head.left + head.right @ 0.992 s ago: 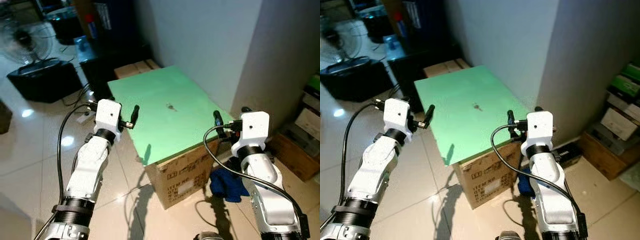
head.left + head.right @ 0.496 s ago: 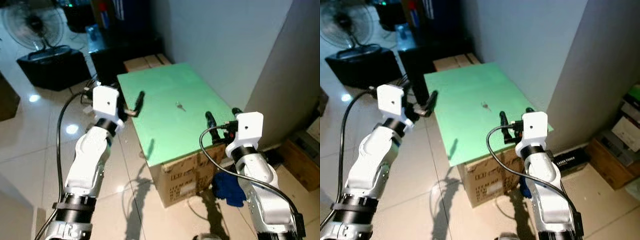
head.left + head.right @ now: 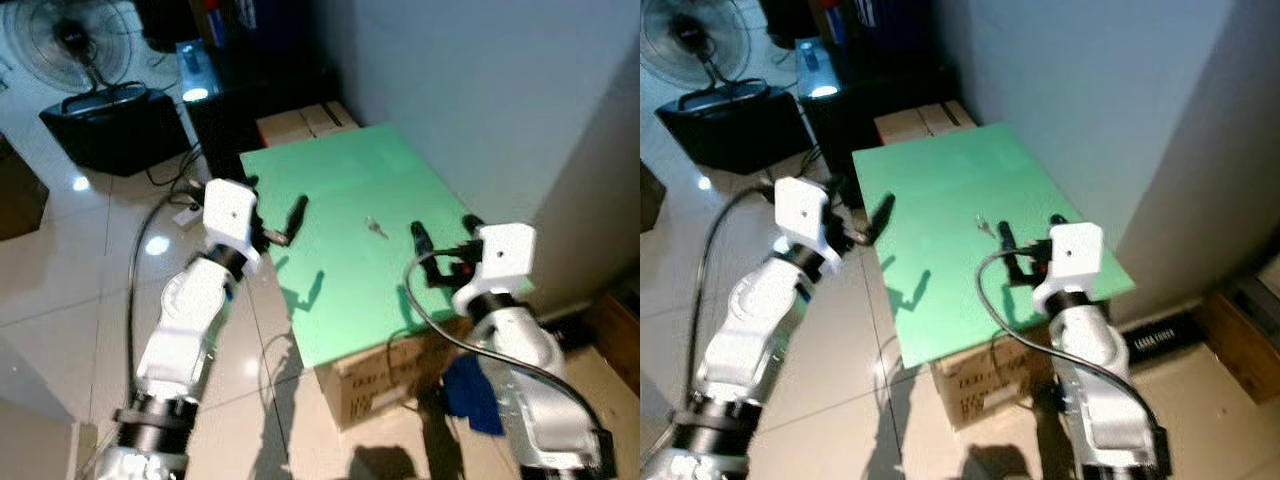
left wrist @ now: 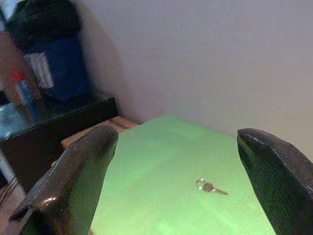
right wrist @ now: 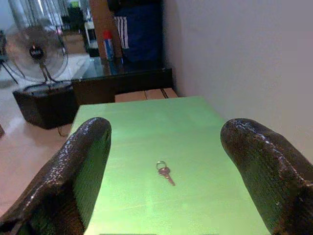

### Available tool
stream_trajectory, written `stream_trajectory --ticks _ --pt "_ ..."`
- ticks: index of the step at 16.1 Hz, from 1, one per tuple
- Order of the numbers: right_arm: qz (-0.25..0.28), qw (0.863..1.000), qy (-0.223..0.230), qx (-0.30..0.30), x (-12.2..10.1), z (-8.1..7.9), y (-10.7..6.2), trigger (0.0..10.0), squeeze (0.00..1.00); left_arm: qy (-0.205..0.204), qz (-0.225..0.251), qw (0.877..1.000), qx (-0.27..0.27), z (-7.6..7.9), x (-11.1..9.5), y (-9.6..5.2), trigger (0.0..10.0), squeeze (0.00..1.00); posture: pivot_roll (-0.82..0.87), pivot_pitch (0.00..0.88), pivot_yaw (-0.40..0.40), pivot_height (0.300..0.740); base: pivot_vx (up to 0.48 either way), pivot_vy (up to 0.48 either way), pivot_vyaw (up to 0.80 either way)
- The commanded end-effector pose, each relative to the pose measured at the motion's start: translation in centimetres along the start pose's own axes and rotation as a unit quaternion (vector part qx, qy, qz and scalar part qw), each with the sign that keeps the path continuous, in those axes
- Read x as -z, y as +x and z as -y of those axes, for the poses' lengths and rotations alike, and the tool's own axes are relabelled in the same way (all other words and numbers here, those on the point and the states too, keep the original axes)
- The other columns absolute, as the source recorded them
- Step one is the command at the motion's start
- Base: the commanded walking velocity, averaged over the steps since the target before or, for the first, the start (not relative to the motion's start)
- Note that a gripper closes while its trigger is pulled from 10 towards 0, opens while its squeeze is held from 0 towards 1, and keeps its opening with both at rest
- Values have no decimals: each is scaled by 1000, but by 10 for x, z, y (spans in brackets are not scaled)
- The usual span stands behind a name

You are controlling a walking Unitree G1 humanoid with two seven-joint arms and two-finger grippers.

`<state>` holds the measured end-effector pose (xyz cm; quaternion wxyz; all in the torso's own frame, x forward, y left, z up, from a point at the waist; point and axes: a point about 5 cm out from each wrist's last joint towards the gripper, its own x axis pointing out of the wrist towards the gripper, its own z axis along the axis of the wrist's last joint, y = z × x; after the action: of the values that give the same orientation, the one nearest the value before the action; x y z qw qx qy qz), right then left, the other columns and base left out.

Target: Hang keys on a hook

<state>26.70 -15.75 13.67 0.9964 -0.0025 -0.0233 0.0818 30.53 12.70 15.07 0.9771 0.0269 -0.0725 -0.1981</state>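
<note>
A small key on a ring (image 3: 376,229) lies flat near the middle of a green board (image 3: 340,270) that tops a cardboard box (image 3: 375,378). My left gripper (image 3: 285,215) hovers over the board's left edge, open, with the key ahead of it between its fingers in the left wrist view (image 4: 210,187). My right gripper (image 3: 443,232) hangs open over the board's right side, a short way from the key (image 5: 165,172). Neither gripper holds anything.
A grey wall (image 3: 480,90) rises right behind the board. A smaller cardboard box (image 3: 300,120) and a dark cabinet (image 3: 250,80) stand beyond it. A fan (image 3: 45,35) and a black case (image 3: 110,125) sit on the tiled floor at far left. A blue cloth (image 3: 470,390) lies by the box.
The camera has shifted forward and the whole view with it. My left gripper has come in over the board's left edge, and both grippers stand closer to the key.
</note>
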Motion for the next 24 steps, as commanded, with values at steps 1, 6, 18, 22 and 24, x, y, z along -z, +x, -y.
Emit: stream_trajectory --ticks 1,6,18,22,24 --pt "-3 1000 0 -13 -1 -6 0 10000 0 4 -26 999 -24 -10 13 -10 10000 0 -99 0 69 740 334 0 0" --pt "-33 999 -16 -29 9 -7 3 10000 0 7 -29 998 -52 -12 18 -19 10000 0 -86 0 35 740 334 0 0" --pt "-70 997 -29 -35 18 -1 -5 10000 0 -10 -44 998 -53 -8 24 -22 10000 0 -91 1 31 740 194 0 -287" --pt "-80 994 -43 -57 23 -7 -7 10000 0 5 -42 998 -55 -8 23 -29 10000 0 -77 5 19 740 0 -129 0" --pt "-86 995 -40 -38 26 -3 -7 10000 0 10 -40 998 -55 -8 21 -28 10000 0 -80 0 25 740 0 -422 500"
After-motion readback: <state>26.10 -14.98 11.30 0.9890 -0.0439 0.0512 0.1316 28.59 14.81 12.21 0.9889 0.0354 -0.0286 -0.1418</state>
